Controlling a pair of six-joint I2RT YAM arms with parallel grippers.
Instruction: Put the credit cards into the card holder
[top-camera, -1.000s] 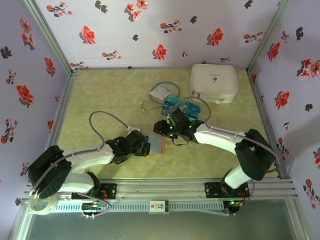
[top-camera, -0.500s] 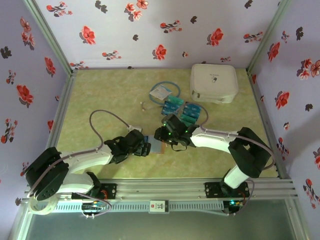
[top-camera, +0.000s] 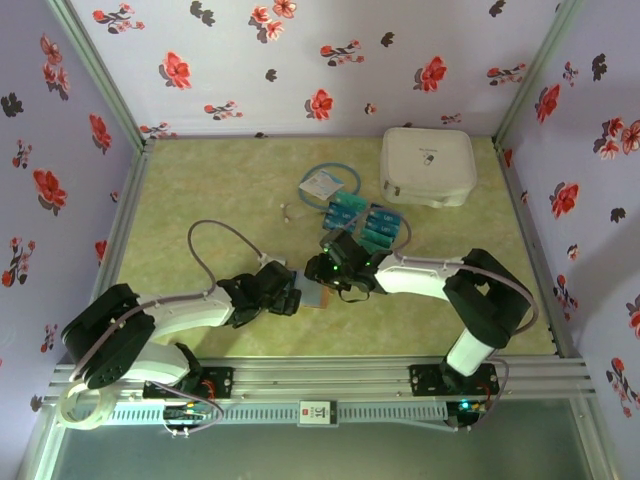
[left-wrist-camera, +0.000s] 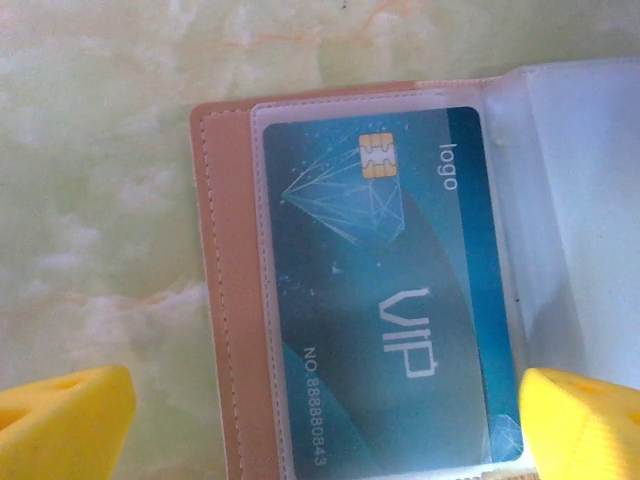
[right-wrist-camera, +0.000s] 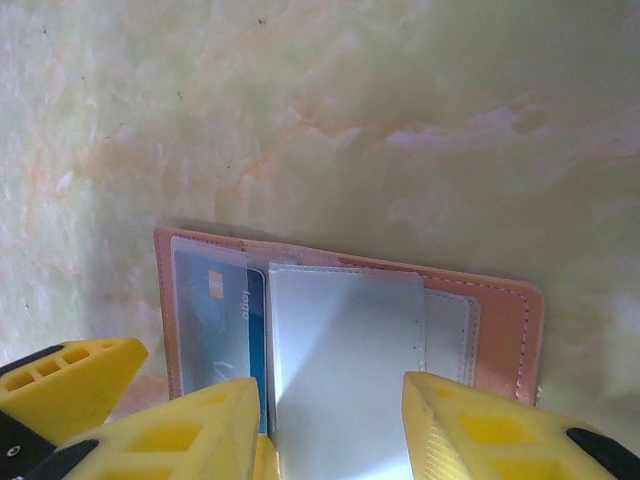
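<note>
Jaws on L gripper (left-wrist-camera: 325, 415) gape wide above open brown wallet (left-wrist-camera: 225, 300), w/ one blue card (left-wrist-camera: 380, 300) in its clear sleeve. R gripper (right-wrist-camera: 335, 430) part-open astride pale sheet (right-wrist-camera: 345, 370) at wallet; grip unclear. Loose cards (top-camera: 383, 222) lie nr white case (top-camera: 428, 165).

Left jaws wide, right jaws narrower

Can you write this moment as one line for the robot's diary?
stage: filling card holder | left claw: open over holder | right claw: at clear sleeve, grip unclear | one blue card in | loose cards waiting
</note>
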